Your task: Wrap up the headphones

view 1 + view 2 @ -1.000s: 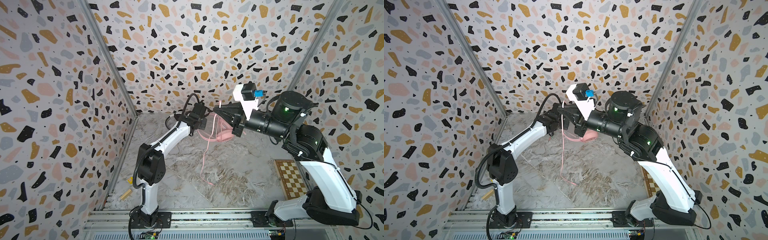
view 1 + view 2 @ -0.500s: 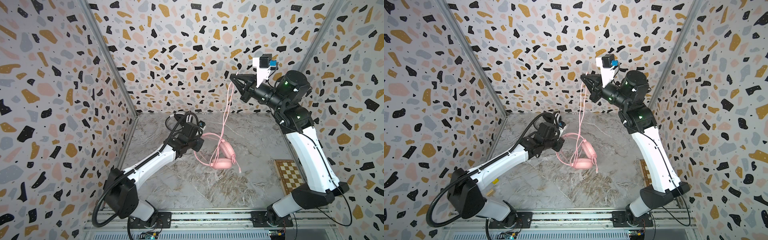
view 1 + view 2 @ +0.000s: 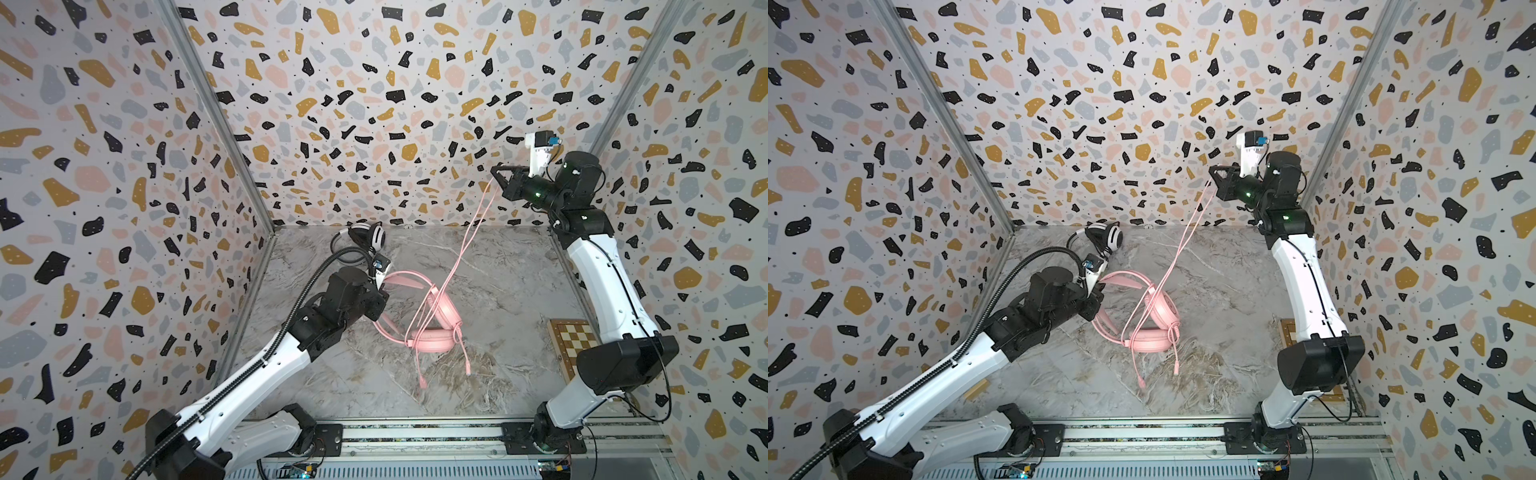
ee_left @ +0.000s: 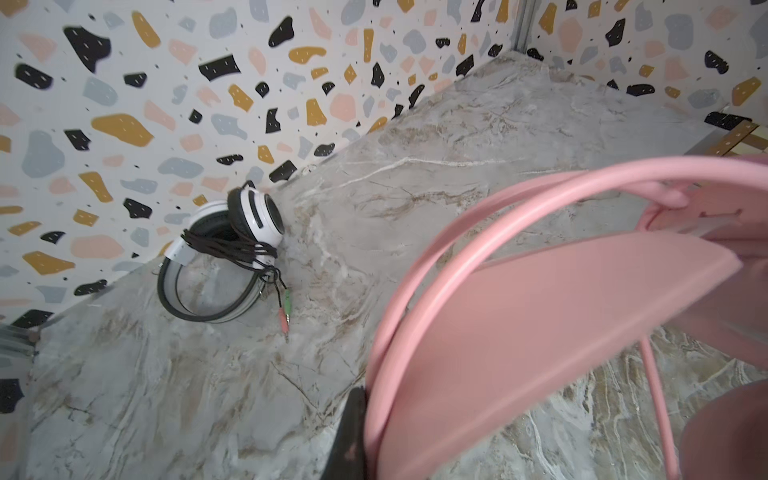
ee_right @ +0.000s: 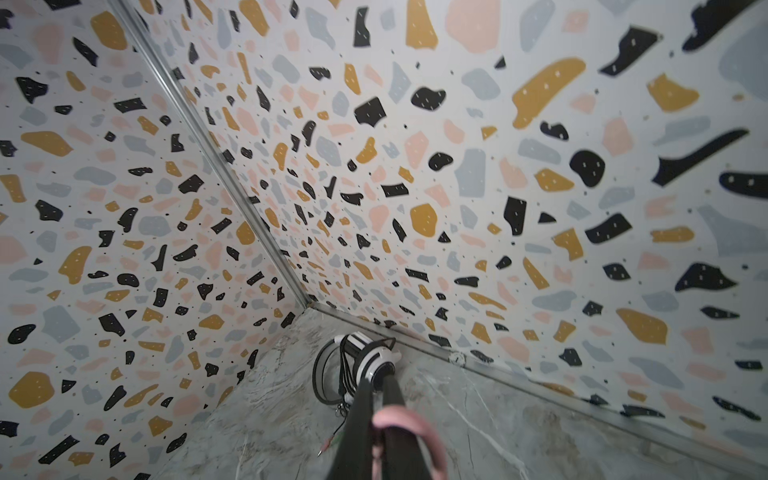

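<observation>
table (image 3: 511,291): a grey marbled surface; your work sits on its middle and far part.
pink headset (image 3: 430,343): mid-table, with one ear cup flat on the surface and the band tilted up toward your left arm.
white headset (image 4: 253,222): in the far left corner, well apart from the pink one. Its black cable (image 4: 232,249) is already wound round the band, so I judge it finished.
pink cable (image 3: 459,253): two strands rise from the pink headset, across its upper ear cup, to your raised right arm.
left gripper (image 3: 1095,309): low, fingers pressed together on the pink band.
right gripper (image 3: 496,171): high above the table's far edge, fingers pinching the pink cable.
plug ends (image 3: 423,384): two, lying loose on the table in front of the pink headset.
step: winding the pink cable. I judge it early, with most of the cable unwound.
next move: bring your right gripper down and round the band to lay a turn under light tension. Hold your left grip firm so the headset does not drag, and watch the trailing plugs for snags.
</observation>
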Controlling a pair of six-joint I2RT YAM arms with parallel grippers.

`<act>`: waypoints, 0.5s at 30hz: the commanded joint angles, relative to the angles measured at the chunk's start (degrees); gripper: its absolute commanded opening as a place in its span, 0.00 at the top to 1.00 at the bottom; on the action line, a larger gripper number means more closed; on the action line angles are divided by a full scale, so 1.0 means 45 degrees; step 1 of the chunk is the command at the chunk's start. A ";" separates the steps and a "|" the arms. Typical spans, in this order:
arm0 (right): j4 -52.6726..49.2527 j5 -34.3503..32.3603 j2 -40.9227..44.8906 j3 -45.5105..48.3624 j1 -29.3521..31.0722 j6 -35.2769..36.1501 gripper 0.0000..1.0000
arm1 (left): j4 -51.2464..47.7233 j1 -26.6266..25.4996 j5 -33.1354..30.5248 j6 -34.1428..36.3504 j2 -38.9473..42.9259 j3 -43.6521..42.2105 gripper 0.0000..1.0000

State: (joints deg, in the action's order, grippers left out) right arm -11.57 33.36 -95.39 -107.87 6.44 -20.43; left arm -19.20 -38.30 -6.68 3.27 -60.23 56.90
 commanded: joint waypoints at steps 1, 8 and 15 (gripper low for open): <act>0.0880 0.0198 -0.0240 0.0720 -0.0272 -0.0508 0.93 | 0.0563 -0.0026 0.0835 0.0204 0.0453 0.0134 1.00; 0.1906 0.1231 -0.0554 0.3371 -0.0242 -0.1161 0.88 | 0.0616 0.0717 0.3344 -0.0451 -0.0048 0.0795 1.00; 0.2745 0.1238 -0.0227 0.6558 0.1227 -0.1024 0.88 | 0.1828 0.1942 0.5687 -0.1690 -0.0221 0.1417 1.00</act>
State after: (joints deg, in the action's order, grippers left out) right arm -3.07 37.87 -99.15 -81.82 8.86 -24.86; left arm -19.20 -31.35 10.79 0.80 -62.61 58.87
